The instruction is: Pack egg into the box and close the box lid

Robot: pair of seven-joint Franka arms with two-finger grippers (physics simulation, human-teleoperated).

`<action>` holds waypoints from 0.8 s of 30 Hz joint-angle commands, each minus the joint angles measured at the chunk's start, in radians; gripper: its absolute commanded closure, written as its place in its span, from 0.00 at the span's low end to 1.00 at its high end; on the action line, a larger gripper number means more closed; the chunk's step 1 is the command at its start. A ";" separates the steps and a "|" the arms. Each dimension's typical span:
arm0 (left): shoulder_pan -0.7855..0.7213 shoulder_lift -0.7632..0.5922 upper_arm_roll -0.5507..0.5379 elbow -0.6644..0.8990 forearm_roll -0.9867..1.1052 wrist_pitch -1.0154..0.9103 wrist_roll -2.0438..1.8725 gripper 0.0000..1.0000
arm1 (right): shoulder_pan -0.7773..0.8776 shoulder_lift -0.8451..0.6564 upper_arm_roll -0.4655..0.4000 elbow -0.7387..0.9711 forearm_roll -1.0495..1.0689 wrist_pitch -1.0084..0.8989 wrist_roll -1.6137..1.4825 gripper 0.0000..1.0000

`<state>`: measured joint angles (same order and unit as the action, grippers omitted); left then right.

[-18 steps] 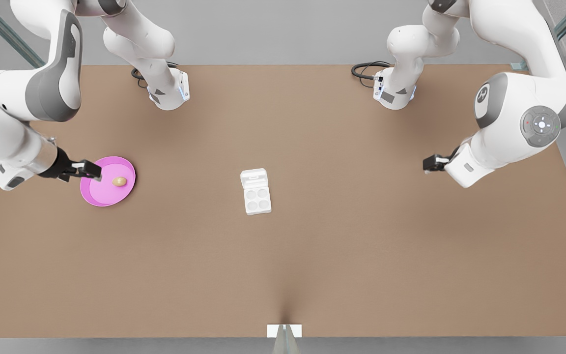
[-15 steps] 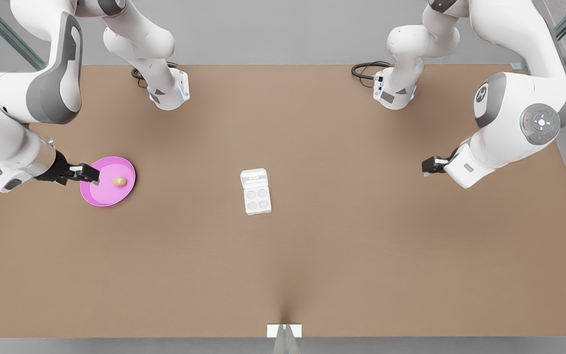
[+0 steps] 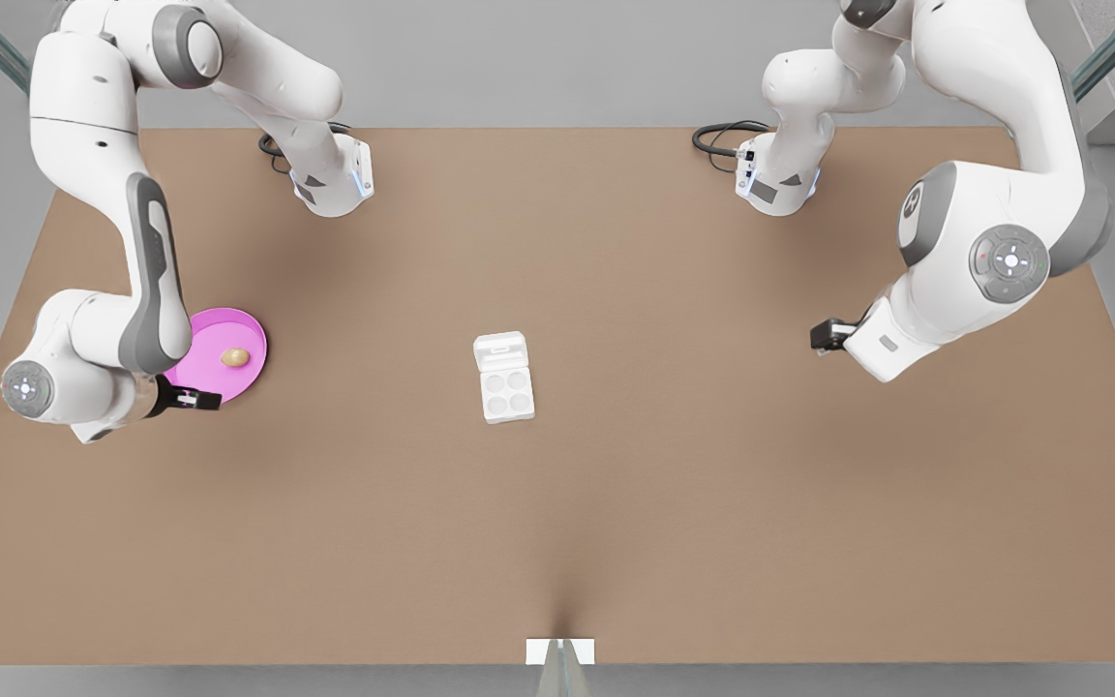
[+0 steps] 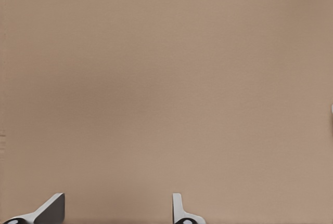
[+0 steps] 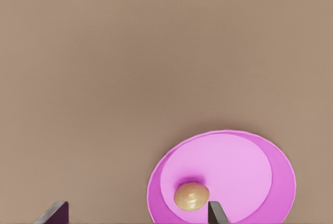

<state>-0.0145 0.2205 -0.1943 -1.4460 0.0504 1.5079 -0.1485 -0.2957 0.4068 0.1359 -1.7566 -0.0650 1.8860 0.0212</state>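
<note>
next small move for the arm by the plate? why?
Probably shift the right tool over the egg, then descend. Its fingers are open, but it sits at the pink plate's near rim, offset from the egg. The box is open with empty wells. The left tool waits, open, over bare table.

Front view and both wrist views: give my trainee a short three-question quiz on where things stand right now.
1. True or false: the tiny tan-beige oval egg lies on the pink round plate.
2. Which gripper is by the plate: (a) left (b) right?
3. Fill in: the small white rectangular egg carton has its white squarish hinged lid ____.

Key: 1 true. 2 b; the right gripper is open at the plate's rim, while the left gripper, open, waits over the brown table. 3 open.
</note>
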 commanded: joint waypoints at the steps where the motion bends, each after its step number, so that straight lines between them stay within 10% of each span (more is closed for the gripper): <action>1: -0.001 0.000 -0.001 -0.002 0.003 0.003 -0.040 0.00 | -0.051 -0.087 0.065 -0.157 -0.021 0.296 0.000 0.00; 2: -0.001 0.000 -0.001 -0.002 0.003 0.005 -0.040 0.00 | -0.255 -0.209 0.298 -0.333 -0.018 0.392 0.011 0.00; 5: -0.001 0.002 -0.001 -0.004 0.003 0.006 -0.040 0.00 | -0.629 -0.345 0.645 -0.495 -0.018 0.387 0.000 0.00; 24: -0.001 0.007 -0.001 -0.005 0.003 0.008 -0.042 0.00 | -0.767 -0.298 0.725 -0.687 -0.125 0.604 -0.113 0.00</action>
<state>-0.0154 0.2281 -0.1943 -1.4516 0.0530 1.5157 -0.1786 -1.0776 0.1095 0.8586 -2.4347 -0.1786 2.4560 0.0025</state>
